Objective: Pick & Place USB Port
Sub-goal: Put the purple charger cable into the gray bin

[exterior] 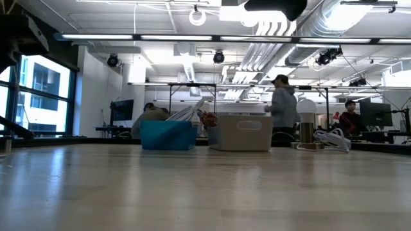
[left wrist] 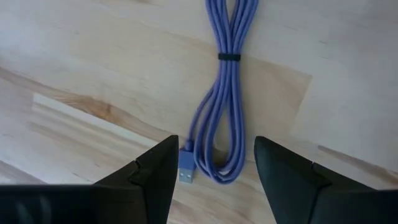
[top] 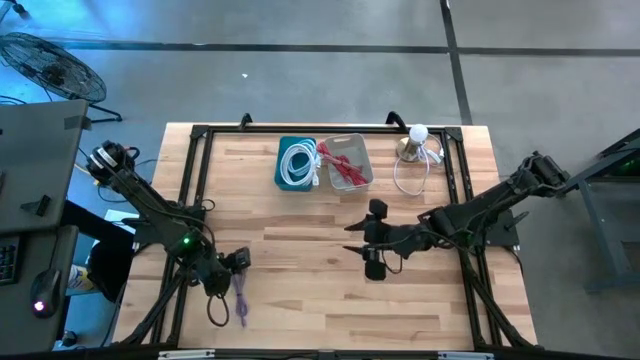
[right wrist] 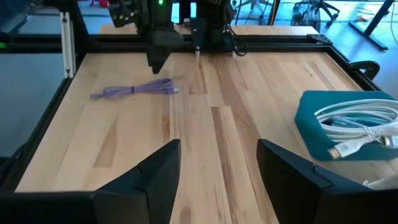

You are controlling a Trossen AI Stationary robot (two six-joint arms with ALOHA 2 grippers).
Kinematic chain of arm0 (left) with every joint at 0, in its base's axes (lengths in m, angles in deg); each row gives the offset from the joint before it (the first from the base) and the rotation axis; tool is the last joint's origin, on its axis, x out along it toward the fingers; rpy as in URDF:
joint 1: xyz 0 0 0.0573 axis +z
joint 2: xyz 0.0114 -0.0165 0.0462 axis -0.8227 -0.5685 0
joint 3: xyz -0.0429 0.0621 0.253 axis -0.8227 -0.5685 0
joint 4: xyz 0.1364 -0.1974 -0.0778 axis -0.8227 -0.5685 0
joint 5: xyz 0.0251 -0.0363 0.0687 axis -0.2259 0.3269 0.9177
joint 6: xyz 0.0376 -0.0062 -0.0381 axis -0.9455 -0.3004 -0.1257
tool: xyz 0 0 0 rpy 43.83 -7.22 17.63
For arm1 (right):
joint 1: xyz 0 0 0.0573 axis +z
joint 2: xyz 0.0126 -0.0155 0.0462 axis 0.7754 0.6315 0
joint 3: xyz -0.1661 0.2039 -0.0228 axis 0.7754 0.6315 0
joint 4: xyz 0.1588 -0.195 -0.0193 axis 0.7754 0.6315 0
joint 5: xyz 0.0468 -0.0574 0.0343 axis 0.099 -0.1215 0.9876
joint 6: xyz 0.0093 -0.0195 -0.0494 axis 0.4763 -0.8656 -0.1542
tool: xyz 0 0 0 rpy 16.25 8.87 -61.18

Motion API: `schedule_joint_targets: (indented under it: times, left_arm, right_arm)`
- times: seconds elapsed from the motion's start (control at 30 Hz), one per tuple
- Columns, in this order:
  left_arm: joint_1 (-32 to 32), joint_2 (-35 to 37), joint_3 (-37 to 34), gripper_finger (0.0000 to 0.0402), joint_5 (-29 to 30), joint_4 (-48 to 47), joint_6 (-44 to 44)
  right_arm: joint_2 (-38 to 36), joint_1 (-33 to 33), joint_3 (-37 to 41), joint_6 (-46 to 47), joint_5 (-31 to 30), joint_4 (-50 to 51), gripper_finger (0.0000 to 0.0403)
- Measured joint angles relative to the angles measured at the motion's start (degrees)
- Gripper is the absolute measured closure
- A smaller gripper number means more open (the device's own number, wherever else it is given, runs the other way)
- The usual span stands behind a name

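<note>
Purple USB cable (left wrist: 225, 106), coiled and bound with a black tie, lay flat on the wooden table (top: 300, 290) at the near-left, one of its kind. Left gripper (left wrist: 214, 180) hovered right over it with jaws part open, holding nothing; the loop end and USB plug (left wrist: 186, 173) sat in the gap between the fingers, plug close to one fingertip, rest of the cable running away from the gripper. Right gripper (top: 372, 246) sat mid-table, well apart from the cable, jaws also part open and empty. Count: two bins at the far edge, touching side by side — one teal bin (top: 296, 163) with a white cable (top: 298, 160) coiled in it, one white bin (top: 347, 161) with red items (top: 340, 163). One white-bulbed lamp (top: 417, 138) on a round base, far right. Two arms. Low view: three people in the room behind.
</note>
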Motion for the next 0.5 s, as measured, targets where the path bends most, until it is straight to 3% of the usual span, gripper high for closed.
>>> schedule_joint_targets:
  times: [0.23,0.5]
  left_arm:
    - [0.0,-0.77,0.0,0.0195,0.0,0.61,-2.02]
    - [0.0,-7.26,0.0,0.0195,-1.13,1.62,-3.15]
  right_arm:
    - [0.0,-1.54,0.0,-0.24,1.59,-0.37,0.0199]
    - [0.0,-1.6,0.0,-0.63,2.43,-0.25,0.0199]
